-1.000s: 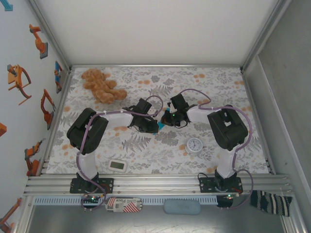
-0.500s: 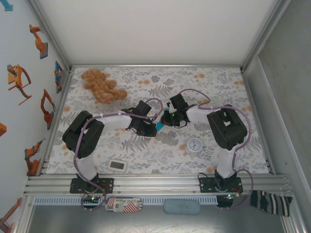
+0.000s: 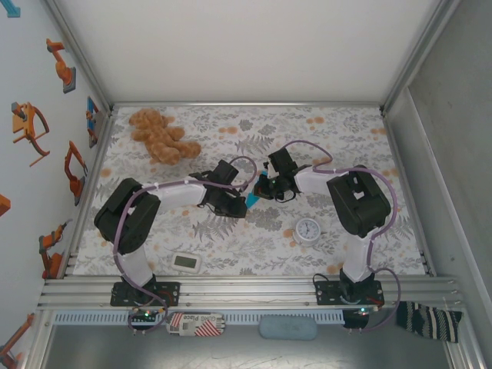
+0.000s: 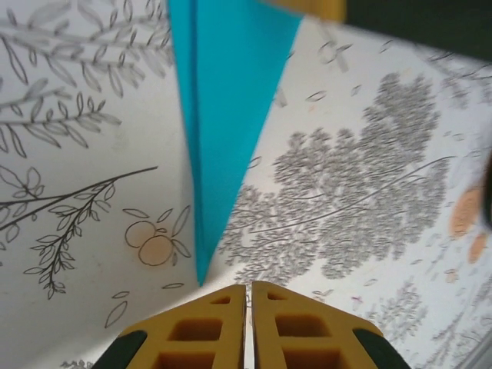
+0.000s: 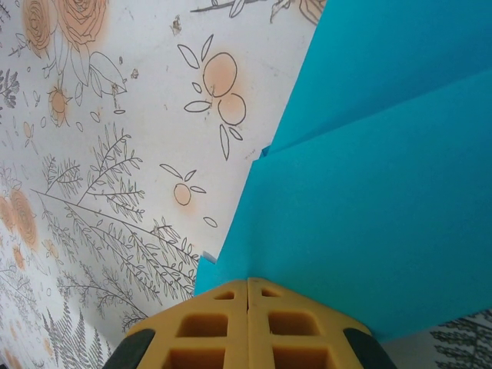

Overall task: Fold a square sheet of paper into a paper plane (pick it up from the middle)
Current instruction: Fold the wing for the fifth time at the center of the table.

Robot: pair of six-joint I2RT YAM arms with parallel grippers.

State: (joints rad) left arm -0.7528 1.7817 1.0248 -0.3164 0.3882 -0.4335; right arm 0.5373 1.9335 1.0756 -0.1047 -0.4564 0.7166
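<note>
My right gripper (image 5: 247, 281) is pinched tight on an edge of the paper plane (image 5: 369, 223), whose creased blue layers spread beyond my fingertips over the flowered table (image 5: 115, 154). My left gripper (image 4: 247, 286) is all but closed and empty. The plane's pointed tip hangs just beyond it, slightly left.

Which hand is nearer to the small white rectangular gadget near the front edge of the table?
Left. The left hand sits beyond the gadget and to its right; the right hand, shut on the blue paper, is farther along that same direction.
</note>
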